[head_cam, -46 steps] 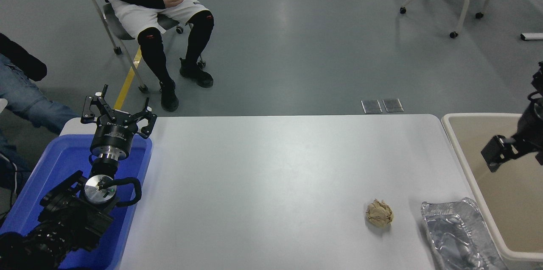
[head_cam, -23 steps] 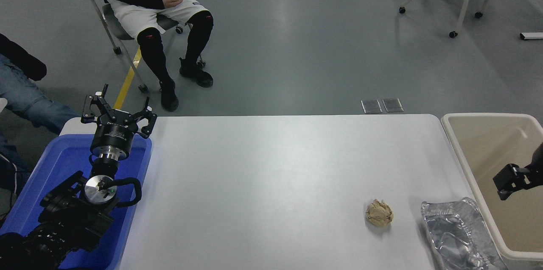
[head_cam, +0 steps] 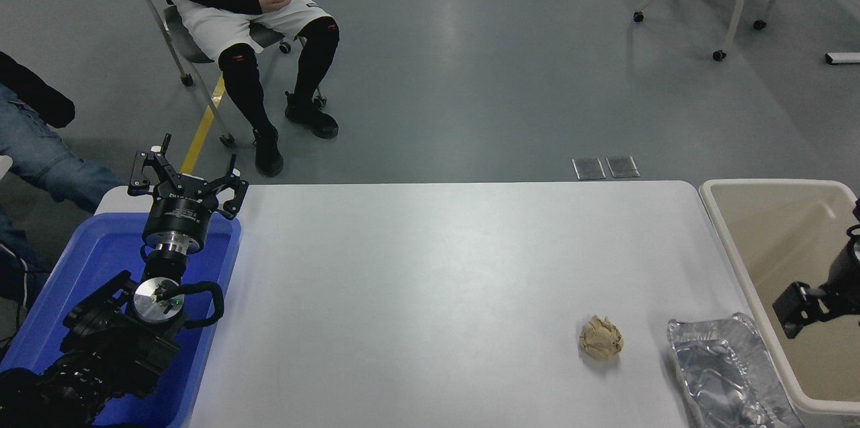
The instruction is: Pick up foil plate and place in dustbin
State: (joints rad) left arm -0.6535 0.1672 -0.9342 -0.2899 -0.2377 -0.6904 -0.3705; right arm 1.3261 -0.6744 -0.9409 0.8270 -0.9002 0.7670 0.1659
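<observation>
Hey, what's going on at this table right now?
A robot is clearing trash. Its right hand hangs over the beige dustbin at the table's right end, holding nothing. The foil plate lies on the white table beside the bin, next to a crumpled paper ball. The left hand is parked over a blue tub.

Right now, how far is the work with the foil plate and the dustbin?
Nothing looks done yet. The foil plate lies on the white table beside the dustbin, not in it. In hand: the right gripper is over the dustbin, near the plate, holding nothing; whether its jaws are open cannot be told. The left gripper is parked over the blue tub. Left to do: grasp the plate, lift it, drop it in the dustbin.
</observation>
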